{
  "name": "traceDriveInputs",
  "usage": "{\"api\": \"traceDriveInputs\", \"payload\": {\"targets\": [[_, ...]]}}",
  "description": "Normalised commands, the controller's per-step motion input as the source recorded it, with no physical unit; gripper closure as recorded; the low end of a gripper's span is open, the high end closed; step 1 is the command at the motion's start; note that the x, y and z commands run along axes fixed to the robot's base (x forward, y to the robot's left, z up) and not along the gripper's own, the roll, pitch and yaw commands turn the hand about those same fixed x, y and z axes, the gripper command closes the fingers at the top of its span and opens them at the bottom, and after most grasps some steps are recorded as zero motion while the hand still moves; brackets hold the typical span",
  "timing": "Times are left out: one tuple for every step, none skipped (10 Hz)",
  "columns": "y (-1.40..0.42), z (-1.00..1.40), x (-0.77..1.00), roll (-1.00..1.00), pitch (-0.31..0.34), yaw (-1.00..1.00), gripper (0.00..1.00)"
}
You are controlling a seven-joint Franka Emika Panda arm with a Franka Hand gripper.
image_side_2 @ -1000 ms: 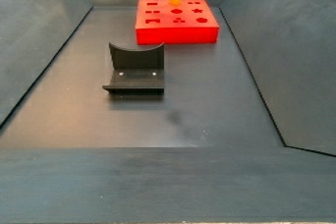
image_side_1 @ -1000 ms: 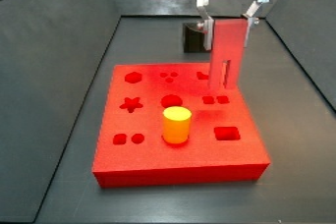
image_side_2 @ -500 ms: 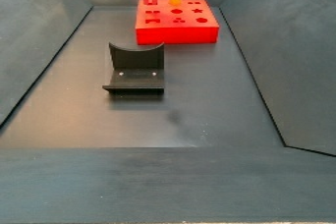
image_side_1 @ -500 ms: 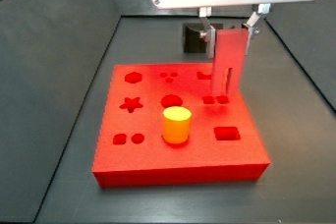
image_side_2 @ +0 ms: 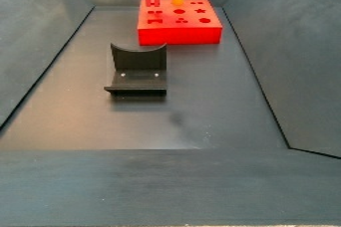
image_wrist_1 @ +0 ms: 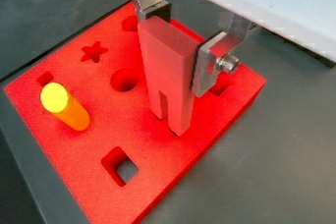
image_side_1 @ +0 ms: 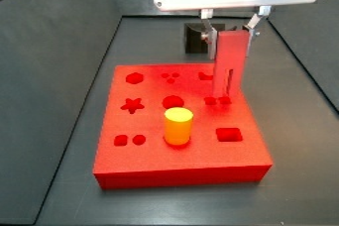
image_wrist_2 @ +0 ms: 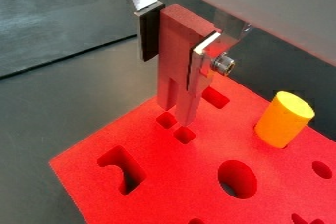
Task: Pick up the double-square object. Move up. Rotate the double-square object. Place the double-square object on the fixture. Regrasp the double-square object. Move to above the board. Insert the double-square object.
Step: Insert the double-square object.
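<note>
The big red board [image_side_1: 179, 131] lies flat on the dark floor, holes facing up, so pieces can drop in from above. It sits at the far end of the floor in a side view, near the dark walls, with lots of bare floor around it. The fixture [image_side_2: 136, 70] stands alone, well apart from the board, with nothing on it.

The gripper [image_wrist_1: 182, 43] hangs over the board and is clamped on the double-square object [image_wrist_1: 165, 76], one finger on each flat side. It holds the red piece upright by its top half, so the lower end is free to go down. That end is at the pair of small square holes [image_wrist_2: 175, 127], near one edge of the board; I cannot tell if it has gone in.

The yellow cylinder [image_side_1: 177, 127] stands in its own hole, apart from the piece, so it should not be in the way.
</note>
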Motion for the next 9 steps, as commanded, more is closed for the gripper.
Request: {"api": "traceDriveInputs", "payload": {"targets": [[0.0, -0.28, 0.0, 0.06, 0.0, 0.03, 1.0], [0.0, -0.33, 0.02, 0.06, 0.0, 0.03, 1.0], [0.0, -0.35, 0.01, 0.07, 0.0, 0.03, 1.0], [0.0, -0.36, 0.01, 0.07, 0.0, 0.04, 1.0], [0.0, -0.38, 0.02, 0.09, 0.0, 0.06, 1.0], [0.0, -0.39, 0.02, 0.1, 0.0, 0.08, 1.0], [0.0, -0.4, 0.04, 0.1, 0.0, 0.09, 1.0], [-0.11, -0.51, -0.01, 0.18, -0.059, 0.05, 1.0], [-0.3, -0.6, -0.17, 0.35, -0.159, 0.0, 1.0]]}}
